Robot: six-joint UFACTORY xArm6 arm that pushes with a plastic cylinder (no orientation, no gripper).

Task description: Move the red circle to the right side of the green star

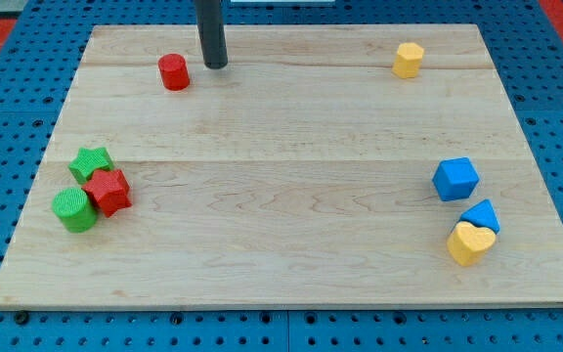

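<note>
The red circle (174,72), a short cylinder, stands near the board's top edge at upper left. My tip (215,65) is just to its right, a small gap apart, with the dark rod rising out of the view's top. The green star (91,162) lies at the left edge of the board, well below the red circle. It touches a red star-like block (108,191) at its lower right and sits close above a green circle (74,209).
A yellow hexagon block (409,60) is at upper right. A blue cube (455,179), a blue triangle (481,214) and a yellow heart (470,242) cluster at the right. The wooden board (281,196) lies on a blue pegboard.
</note>
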